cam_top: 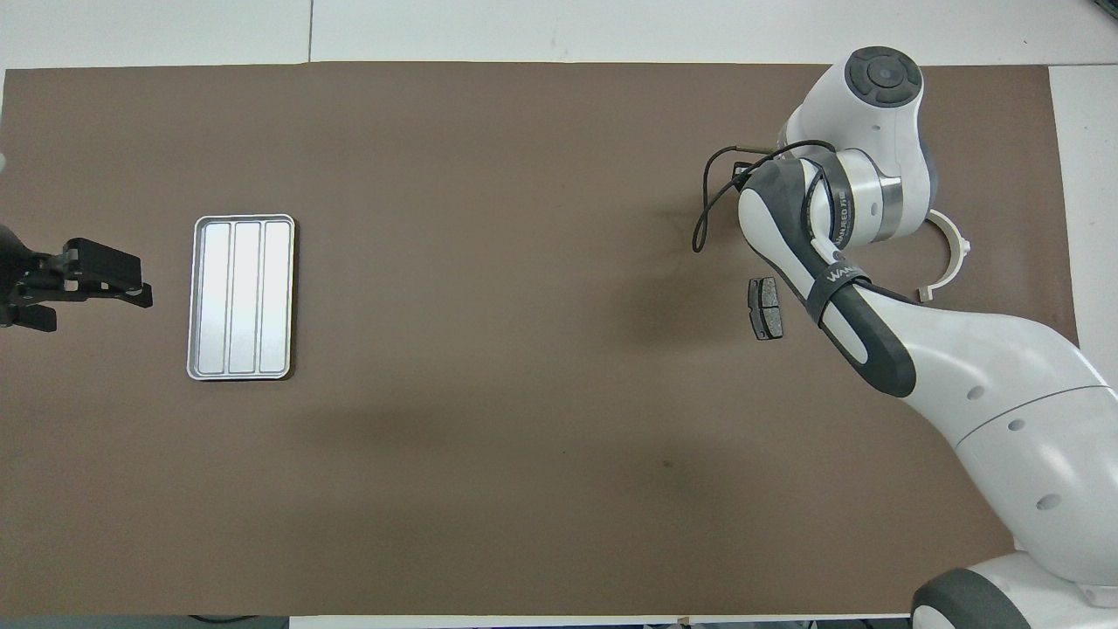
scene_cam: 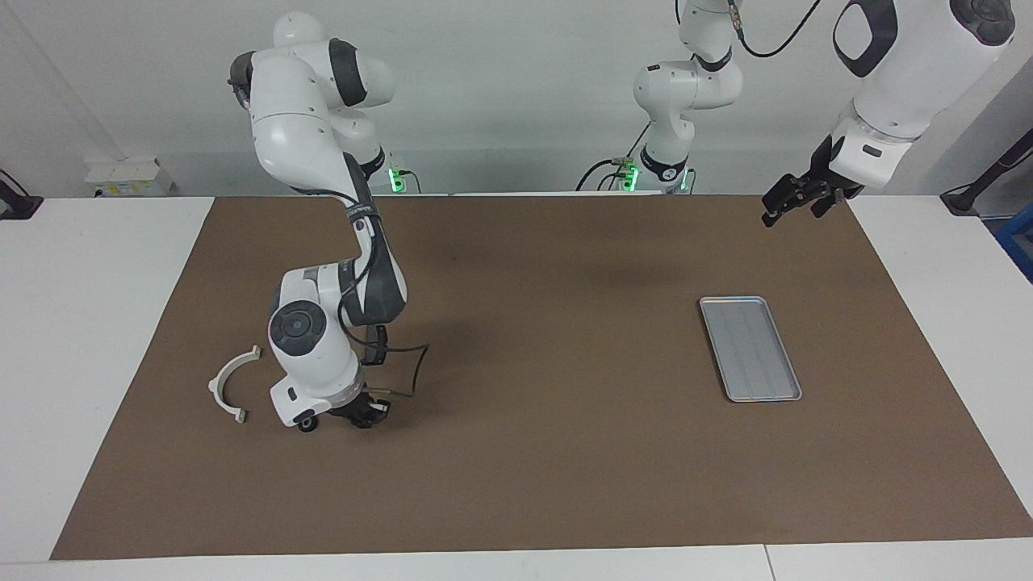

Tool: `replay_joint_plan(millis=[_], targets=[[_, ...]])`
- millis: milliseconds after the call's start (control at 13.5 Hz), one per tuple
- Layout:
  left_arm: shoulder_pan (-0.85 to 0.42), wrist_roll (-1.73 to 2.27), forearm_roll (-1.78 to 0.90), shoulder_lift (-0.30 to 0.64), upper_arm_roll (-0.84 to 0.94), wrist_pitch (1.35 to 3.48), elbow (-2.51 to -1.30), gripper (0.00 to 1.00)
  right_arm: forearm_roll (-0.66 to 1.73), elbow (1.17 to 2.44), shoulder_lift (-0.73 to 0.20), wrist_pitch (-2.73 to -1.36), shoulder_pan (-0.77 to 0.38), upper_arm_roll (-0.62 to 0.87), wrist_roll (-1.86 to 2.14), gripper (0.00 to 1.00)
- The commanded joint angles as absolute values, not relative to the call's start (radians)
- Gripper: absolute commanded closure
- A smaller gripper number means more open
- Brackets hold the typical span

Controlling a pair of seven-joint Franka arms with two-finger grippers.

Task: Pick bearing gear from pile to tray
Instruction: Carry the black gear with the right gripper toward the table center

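Observation:
The pile lies toward the right arm's end of the table. Its white half-ring bracket (scene_cam: 230, 386) shows in both views (cam_top: 954, 253). One dark grey plate (cam_top: 766, 307) lies on the mat nearer to the robots than the bracket. A small black round piece (scene_cam: 307, 424) sits by the right hand. My right gripper (scene_cam: 361, 413) is down at the mat beside the bracket; the arm hides it in the overhead view. The silver tray (scene_cam: 750, 349) (cam_top: 242, 297) lies bare toward the left arm's end. My left gripper (scene_cam: 795, 202) (cam_top: 87, 284) waits raised and open over the mat's edge.
A brown mat (scene_cam: 533, 452) covers most of the white table. A black cable (scene_cam: 407, 371) loops from the right wrist down to the hand. The right arm hides the other parts of the pile.

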State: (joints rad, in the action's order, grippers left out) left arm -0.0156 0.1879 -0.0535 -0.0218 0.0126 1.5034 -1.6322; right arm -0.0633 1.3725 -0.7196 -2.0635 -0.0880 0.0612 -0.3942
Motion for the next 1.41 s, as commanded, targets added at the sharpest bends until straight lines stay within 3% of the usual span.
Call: replay_joint_plan(millis=[0, 445, 668, 1039, 1336], targets=[[-0.014, 0.190, -0.044, -0.028, 0.017, 1.493, -1.635, 0.00, -0.086, 1.376, -0.683, -1.958, -0.074, 0.061, -0.400, 1.00], [-0.014, 0.190, -0.044, -0.028, 0.017, 1.493, -1.635, 0.00, -0.072, 1.225, -0.473, -1.512, -0.116, 0.093, -0.325, 1.00], [-0.014, 0.190, -0.044, -0.028, 0.017, 1.493, -1.635, 0.00, -0.022, 1.193, -0.384, -1.407, -0.199, 0.135, -0.524, 1.00], [-0.014, 0.190, -0.044, -0.028, 0.017, 1.493, -1.635, 0.00, 0.025, 1.222, -0.382, -1.570, -0.474, 0.149, -1.107, 1.00], [-0.014, 0.190, -0.044, -0.028, 0.017, 1.493, -1.635, 0.00, 0.009, 1.337, -0.449, -1.788, -0.561, 0.149, -1.314, 1.00]])
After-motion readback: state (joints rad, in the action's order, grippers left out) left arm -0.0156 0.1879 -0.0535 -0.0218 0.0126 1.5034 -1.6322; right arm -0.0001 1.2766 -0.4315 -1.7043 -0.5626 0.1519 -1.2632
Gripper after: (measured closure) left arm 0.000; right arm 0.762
